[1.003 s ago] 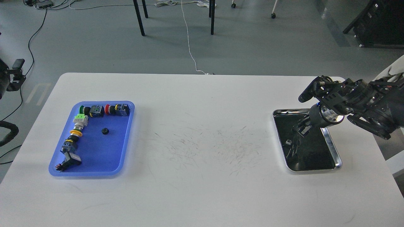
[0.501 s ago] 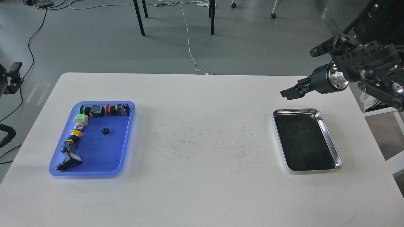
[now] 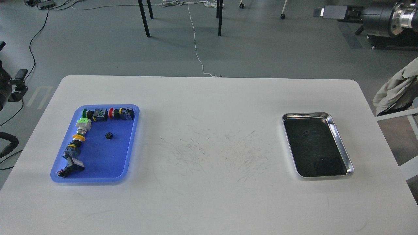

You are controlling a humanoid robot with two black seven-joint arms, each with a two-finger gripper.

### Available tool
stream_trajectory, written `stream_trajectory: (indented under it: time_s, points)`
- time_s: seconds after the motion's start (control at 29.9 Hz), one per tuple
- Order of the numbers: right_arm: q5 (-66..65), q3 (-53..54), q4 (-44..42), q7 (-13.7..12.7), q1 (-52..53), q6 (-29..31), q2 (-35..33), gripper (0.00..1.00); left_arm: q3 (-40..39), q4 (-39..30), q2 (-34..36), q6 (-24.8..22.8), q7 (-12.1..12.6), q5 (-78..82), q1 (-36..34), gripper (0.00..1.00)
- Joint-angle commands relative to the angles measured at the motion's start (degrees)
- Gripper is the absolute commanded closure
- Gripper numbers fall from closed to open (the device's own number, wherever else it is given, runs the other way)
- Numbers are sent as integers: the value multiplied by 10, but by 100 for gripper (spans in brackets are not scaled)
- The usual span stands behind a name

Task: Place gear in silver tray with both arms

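right arm (image 3: 375,14) now clear of shiny silver tray (image 3: 343,143)

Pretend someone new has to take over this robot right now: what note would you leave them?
Right end effector: raised high, off beyond the table's far right corner, carrying nothing visible; open or shut cannot be told.
Left end effector: off the table's left edge, idle; state unclear.
Silver tray: one small dark piece, seemingly a gear, lies in its far half.
Blue tray: one small black gear lies loose beside a row of push-button switches.
Done: apparently one gear delivered. Left: the gear in the blue tray.
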Motion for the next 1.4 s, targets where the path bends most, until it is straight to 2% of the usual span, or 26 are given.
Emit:
stream_trajectory:
  time_s: [0.0, 0.13, 0.3, 0.7, 0.94, 1.1, 1.2, 1.3, 1.37]
  points:
    - [136, 16, 10, -2, -43, -38, -40, 14, 13, -2, -10, 0, 0, -1, 0, 2]
    - [268, 41, 15, 1, -101, -89, -45, 13, 30, -2, -18, 0, 0, -1, 0, 2]
    - [378, 106, 21, 3, -184, -105, -43, 10, 48, -4, -42, 0, 0, 0, -2, 2]
    - [440, 318, 44, 13, -354, -80, -16, 6, 56, -6, -76, 0, 0, 12, -10, 2]
    - [469, 359, 81, 17, -398, -69, 5, 6, 77, -9, -94, 0, 0, 46, -11, 2]
    - [474, 427, 141, 17, -441, -29, 1, 5, 78, -78, -56, 0, 0, 64, -24, 2]
    - [475, 464, 165, 17, -470, -37, 0, 5, 74, -90, -43, 0, 0, 68, -34, 2]
    - [474, 482, 181, 17, -503, -40, -1, 5, 68, -140, -24, 0, 0, 61, -80, 2]
    - [474, 488, 180, 17, -513, -40, -2, 5, 69, -152, -25, 0, 0, 61, -86, 2]
